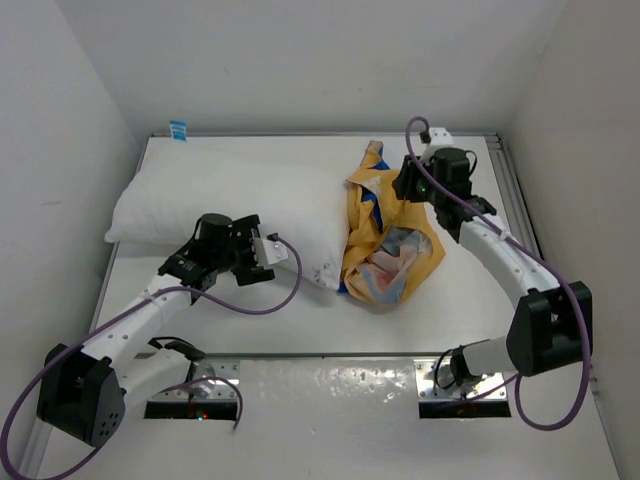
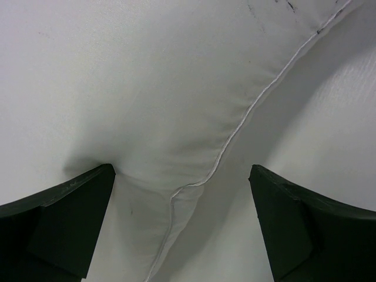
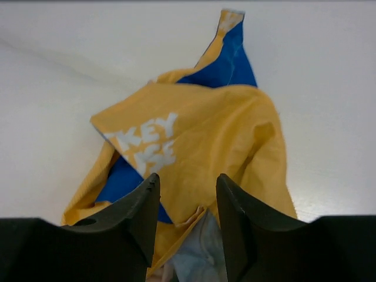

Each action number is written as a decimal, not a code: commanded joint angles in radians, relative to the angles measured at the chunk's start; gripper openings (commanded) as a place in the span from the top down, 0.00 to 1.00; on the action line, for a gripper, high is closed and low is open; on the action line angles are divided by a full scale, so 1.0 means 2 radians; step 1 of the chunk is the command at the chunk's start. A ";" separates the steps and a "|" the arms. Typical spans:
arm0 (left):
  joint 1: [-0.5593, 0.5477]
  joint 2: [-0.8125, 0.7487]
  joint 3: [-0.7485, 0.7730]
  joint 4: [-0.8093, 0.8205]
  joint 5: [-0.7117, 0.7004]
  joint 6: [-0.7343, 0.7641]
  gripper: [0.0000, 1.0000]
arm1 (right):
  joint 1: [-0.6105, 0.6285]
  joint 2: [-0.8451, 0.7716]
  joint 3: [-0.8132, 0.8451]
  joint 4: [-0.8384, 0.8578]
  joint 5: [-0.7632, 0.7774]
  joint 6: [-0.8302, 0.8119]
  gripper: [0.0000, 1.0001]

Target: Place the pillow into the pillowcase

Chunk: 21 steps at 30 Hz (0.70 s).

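The white pillow (image 1: 225, 200) lies across the left and middle of the table. Its seamed edge (image 2: 235, 135) fills the left wrist view. My left gripper (image 1: 263, 250) is at the pillow's near right edge, jaws wide open around the seam (image 2: 182, 194); the left finger presses into the pillow. The pillowcase (image 1: 385, 240) lies crumpled just right of the pillow, orange-yellow outside with blue folds and a pale printed inside. My right gripper (image 1: 405, 185) hovers over its far part, open, with the orange fabric and its hem (image 3: 194, 147) between the fingers (image 3: 188, 188).
White walls enclose the table on three sides. A metal rail (image 1: 515, 200) runs along the right edge. A small blue-and-white tag (image 1: 178, 129) sits at the back left by the wall. Bare table (image 1: 470, 300) lies right of the pillowcase.
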 commanded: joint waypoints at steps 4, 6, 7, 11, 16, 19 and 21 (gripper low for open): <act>-0.006 -0.002 0.017 0.032 0.015 -0.007 0.00 | 0.031 0.018 -0.039 0.026 0.014 0.005 0.66; -0.006 -0.004 0.017 0.031 0.014 -0.007 0.00 | 0.034 0.037 -0.032 0.025 0.025 0.012 0.73; -0.006 -0.005 0.017 0.029 0.013 -0.008 0.00 | 0.036 0.044 -0.029 0.024 0.025 0.014 0.75; -0.006 -0.011 0.014 0.030 0.007 -0.010 0.00 | 0.044 0.069 -0.014 0.007 0.017 0.015 0.68; -0.005 -0.016 0.006 0.035 0.002 -0.012 0.00 | 0.053 0.073 -0.032 0.007 0.021 0.010 0.65; -0.005 -0.018 0.002 0.038 0.002 -0.013 0.00 | 0.055 0.062 -0.039 0.006 0.021 0.001 0.64; -0.006 -0.018 -0.001 0.040 0.002 -0.012 0.00 | 0.057 0.053 -0.048 0.006 0.021 -0.009 0.64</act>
